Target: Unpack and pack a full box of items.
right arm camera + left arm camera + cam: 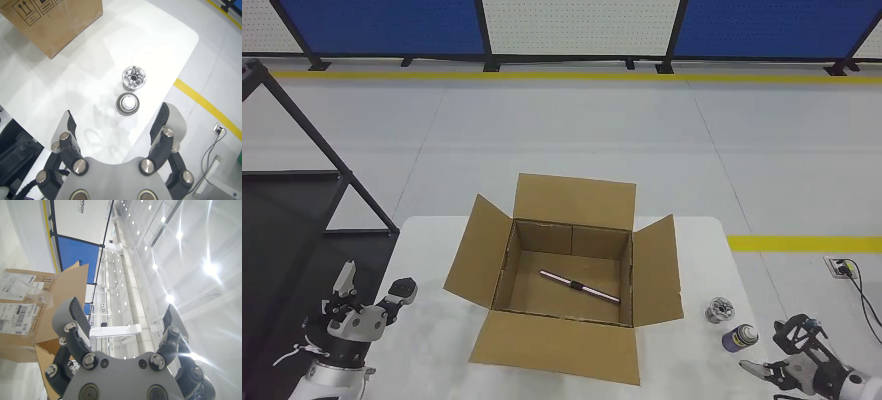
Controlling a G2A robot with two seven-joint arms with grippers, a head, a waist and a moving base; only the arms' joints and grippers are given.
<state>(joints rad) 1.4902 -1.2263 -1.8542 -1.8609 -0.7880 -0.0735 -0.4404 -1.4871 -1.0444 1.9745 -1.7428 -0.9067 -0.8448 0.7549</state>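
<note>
Box (575,202): is sitting open at the middle of the table (422,330), all four flaps spreading outward.
Left gripper (122,309): is hanging beside the box's labelled side, fingers spread wide, gripping nothing.
Right gripper (117,111): is hovering over the table's right edge, fingers apart, empty.
Metal items: a flanged hub (133,78) and a purple can (128,104) are standing just beside each other, near the right gripper, apart from the box.
Inside the box: a slim dark rod (580,287) is lying diagonally on the bottom.

The box (572,200) is matt brown cardboard, the table (85,66) glossy smooth white, the flanged part (133,77) bright cast metal, the can (127,103) metal-rimmed
</note>
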